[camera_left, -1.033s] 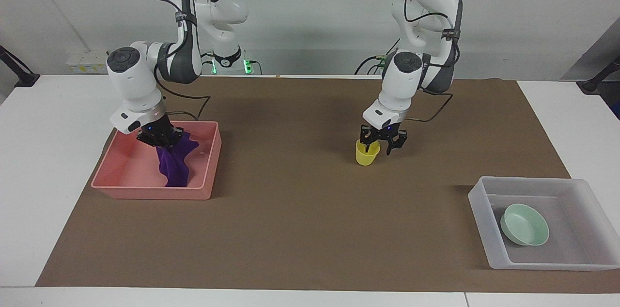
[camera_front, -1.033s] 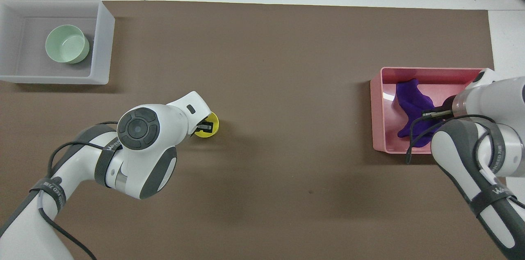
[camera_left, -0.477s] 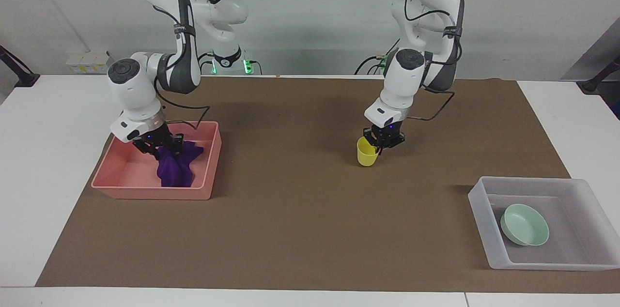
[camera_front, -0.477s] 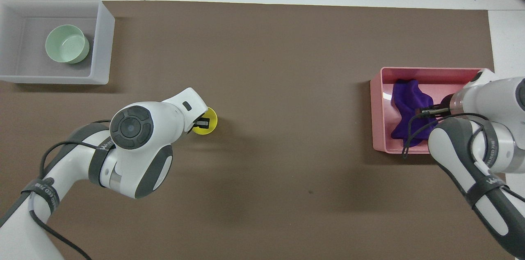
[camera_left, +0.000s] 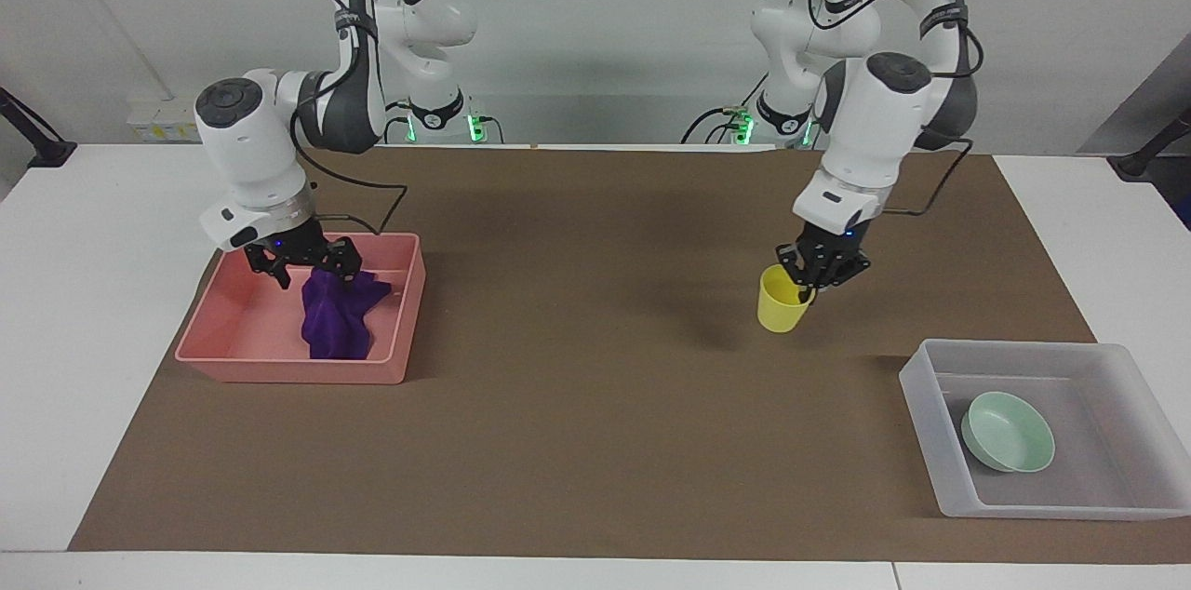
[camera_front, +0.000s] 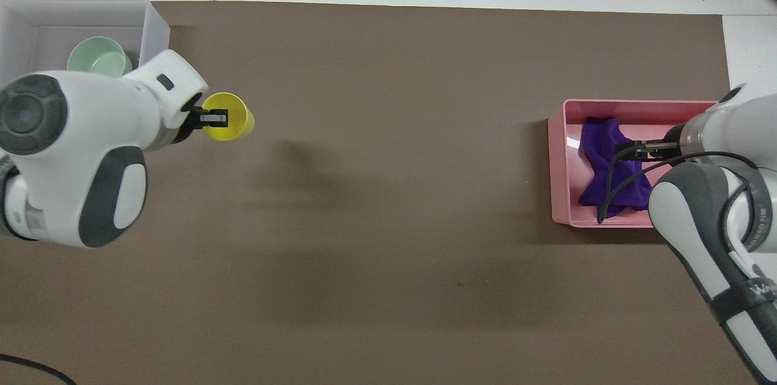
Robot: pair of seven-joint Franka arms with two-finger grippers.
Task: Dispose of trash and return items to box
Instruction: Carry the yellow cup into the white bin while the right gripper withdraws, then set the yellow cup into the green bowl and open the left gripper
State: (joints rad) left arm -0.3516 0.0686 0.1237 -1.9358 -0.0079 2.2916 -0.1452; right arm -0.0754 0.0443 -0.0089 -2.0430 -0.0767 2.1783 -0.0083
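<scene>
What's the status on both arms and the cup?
Left gripper shut on yellow cup, airborne over the mat, short of the grey box. Right gripper open over purple rag in pink tray. Path clear.

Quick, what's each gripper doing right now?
Left gripper: shut on the yellow cup, lifted over the brown mat.
Right gripper: open, over the purple cloth lying in the pink tray.

One yellow cup (camera_left: pixel 781 299), one mint bowl (camera_left: pixel 1009 431), one purple rag (camera_left: pixel 336 317), two trays: pink (camera_left: pixel 288 369), translucent (camera_left: pixel 1050 509).
</scene>
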